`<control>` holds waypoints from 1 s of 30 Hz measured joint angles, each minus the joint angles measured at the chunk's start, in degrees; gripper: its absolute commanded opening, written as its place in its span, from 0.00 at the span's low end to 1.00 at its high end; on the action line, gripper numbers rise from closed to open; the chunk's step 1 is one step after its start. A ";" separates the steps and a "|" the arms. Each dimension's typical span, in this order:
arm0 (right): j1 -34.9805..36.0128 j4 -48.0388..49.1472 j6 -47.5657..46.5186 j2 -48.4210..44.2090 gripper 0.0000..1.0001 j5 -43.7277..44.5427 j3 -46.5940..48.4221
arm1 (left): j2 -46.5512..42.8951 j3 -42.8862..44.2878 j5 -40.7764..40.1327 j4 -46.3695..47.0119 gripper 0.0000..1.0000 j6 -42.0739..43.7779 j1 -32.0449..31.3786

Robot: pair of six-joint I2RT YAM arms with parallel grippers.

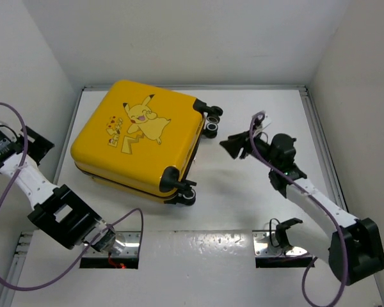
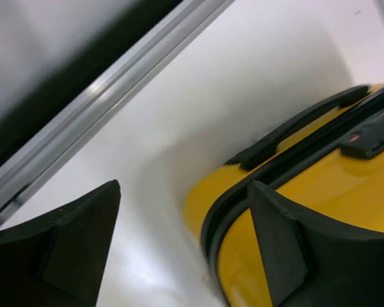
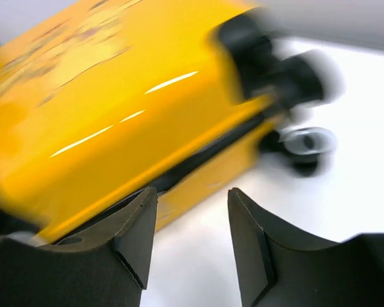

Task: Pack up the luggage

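Suitcase (image 1: 137, 137) lies shut, flat on worktop (image 1: 243, 204); packing prob. done, fastening unclear. Left end effector (image 2: 182, 192) wide, empty, by its corner. Right end effector (image 3: 192, 195) part-open, empty, nr wheels (image 1: 211, 118).

Over at the left side of the frame, the left arm (image 1: 32, 182) folds out from its base at the bottom, with the forearm rising along the left edge. The left end effector (image 1: 41, 144) points toward the centre, fingers (image 2: 83, 236) spread wide. At the right side, the right arm (image 1: 313, 201) stretches up from the lower right corner, wrist bent. The right end effector (image 1: 235, 146) aims left, jaws partway apart.
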 measured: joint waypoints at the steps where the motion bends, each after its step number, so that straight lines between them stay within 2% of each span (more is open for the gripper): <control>1: -3.08 -1.64 -1.18 0.50 0.50 0.79 1.73 | -0.46 0.00 -0.26 -1.57 0.82 0.70 0.66; 2: -5.29 -2.82 -2.05 1.25 0.53 1.55 3.23 | -0.96 -0.20 -0.50 -3.98 0.75 1.36 1.09; 3: -7.98 -4.11 -3.19 2.60 0.53 2.95 4.96 | -1.11 -0.48 -0.61 -5.95 0.75 1.90 1.11; 4: -9.60 -5.11 -3.69 3.50 0.54 3.19 5.68 | -1.20 -1.31 -0.79 -6.99 0.66 2.49 1.14; 7: -13.18 -7.54 -4.31 7.34 0.59 3.48 8.37 | -1.75 -6.03 -2.73 -11.37 0.52 4.04 1.14; 12: -17.38 -10.40 -4.35 10.38 0.61 4.52 12.07 | -1.62 -11.23 -8.76 -16.68 0.49 4.94 1.16; 15: -18.58 -10.47 -4.31 10.64 0.61 4.50 13.44 | 1.11 -12.48 -9.01 -16.59 0.49 4.81 1.16; 22: -22.67 -10.58 -2.84 12.44 0.54 4.55 15.72 | 14.93 -17.73 0.13 -7.02 0.47 1.99 -0.48; 25: -25.77 -10.80 -2.16 13.88 0.52 4.61 15.96 | 19.12 -19.15 4.00 -1.40 0.47 -1.44 -5.18; 30: -29.86 -10.86 -0.63 16.94 0.47 4.57 16.17 | 24.41 -15.96 8.04 1.88 0.47 -10.56 -12.50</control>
